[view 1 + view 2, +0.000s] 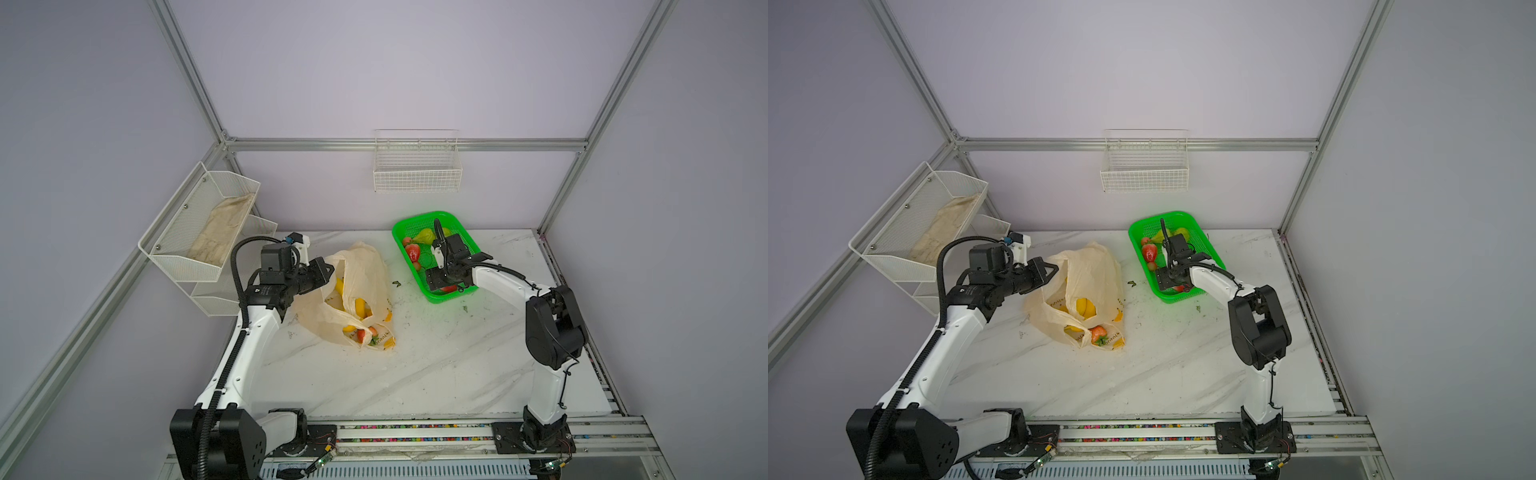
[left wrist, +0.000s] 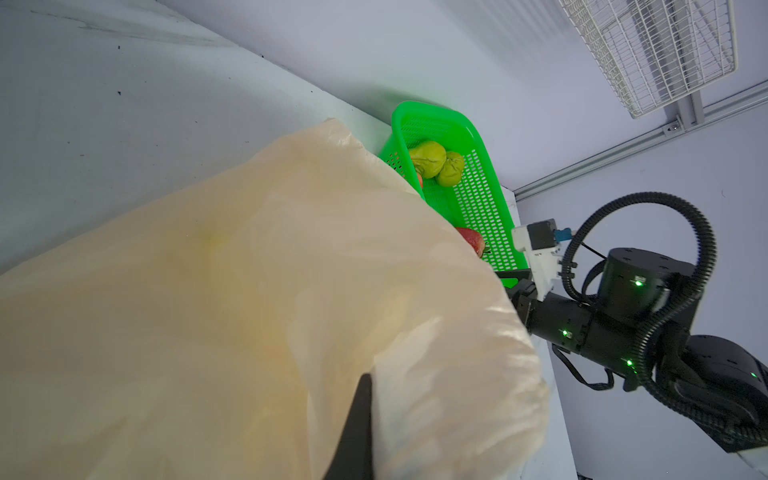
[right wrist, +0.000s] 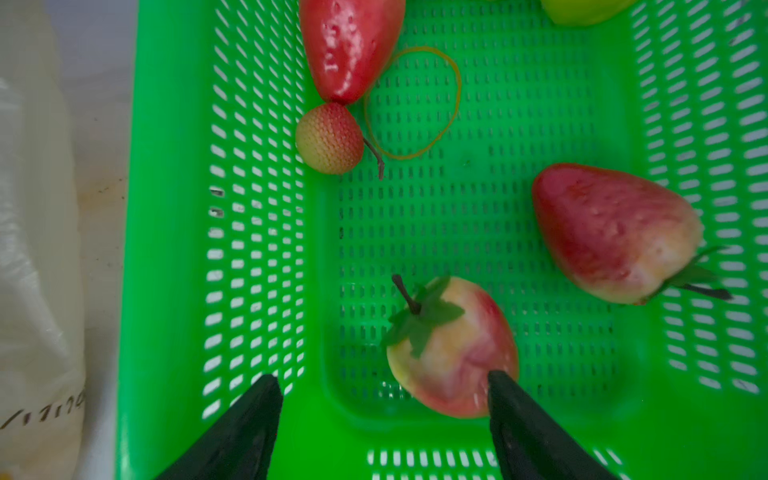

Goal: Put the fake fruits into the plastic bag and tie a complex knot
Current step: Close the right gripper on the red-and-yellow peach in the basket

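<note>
Hovering low inside the green basket [image 3: 166, 208], the right claw [image 3: 382, 376] stands wide open with nothing in it. One jaw overlaps the edge of a small pale strawberry [image 3: 453, 353], though whether it actually touches is hard to tell. The other jaw sits well off toward the basket wall, so the fruit is not centred in the gap. A bigger red strawberry [image 3: 611, 232] lies near it on the basket floor. A long red strawberry [image 3: 349, 45] and a little round bumpy fruit [image 3: 328, 139] lie touching farther along, and two green pears [image 2: 428, 158] rest at the far end. Beside the basket on the marble table [image 1: 415, 374] lies the plastic bag [image 1: 357, 266]. A yellow banana [image 1: 359, 307] and a red strawberry [image 1: 361, 334] show through its openings. The left claw [image 1: 330, 269] is closed on the bag's upper edge and holds the mouth up and open toward the basket. The filling step looks to be in hand, roughly midway, and the handles are not yet tied. The next move probably calls for shifting the right claw sideways until the pale strawberry sits squarely between the jaws. It would then close gently on the slick plastic and carry the fruit across into the held-open mouth.
</note>
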### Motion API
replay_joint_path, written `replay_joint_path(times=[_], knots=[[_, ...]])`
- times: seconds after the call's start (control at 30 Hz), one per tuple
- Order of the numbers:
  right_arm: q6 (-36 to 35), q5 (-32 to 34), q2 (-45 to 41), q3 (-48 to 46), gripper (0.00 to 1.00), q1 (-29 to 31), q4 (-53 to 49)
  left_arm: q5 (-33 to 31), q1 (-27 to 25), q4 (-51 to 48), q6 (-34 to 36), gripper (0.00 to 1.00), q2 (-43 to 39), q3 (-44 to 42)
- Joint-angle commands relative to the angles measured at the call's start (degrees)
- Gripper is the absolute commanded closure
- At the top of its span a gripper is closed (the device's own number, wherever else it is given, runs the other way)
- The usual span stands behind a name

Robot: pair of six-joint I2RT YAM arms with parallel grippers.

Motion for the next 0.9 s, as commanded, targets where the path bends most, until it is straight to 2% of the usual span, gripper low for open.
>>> replay_joint_path(times=[0.0, 0.2, 0.5, 0.87], knots=[[0.2, 3.0, 2.7, 2.4, 0.18, 0.0, -0.7, 0.9, 0.2, 2.1, 0.6, 1.00, -0.3, -2.1], [-1.7, 12.0, 6.7, 4.2, 0.17, -0.2, -3.1, 0.7, 0.2, 2.2, 0.9, 1.00, -0.6, -2.2], [-4.1, 18.0, 10.1, 7.2, 0.18, -0.7, -9.1, 0.6, 0.2, 2.3, 1.1, 1.00, -0.8, -2.4], [-5.1, 17.7, 11.4, 11.9, 0.10, -1.6, -17.3, 0.7, 0.2, 2.2, 1.1, 1.00, -0.7, -2.3]])
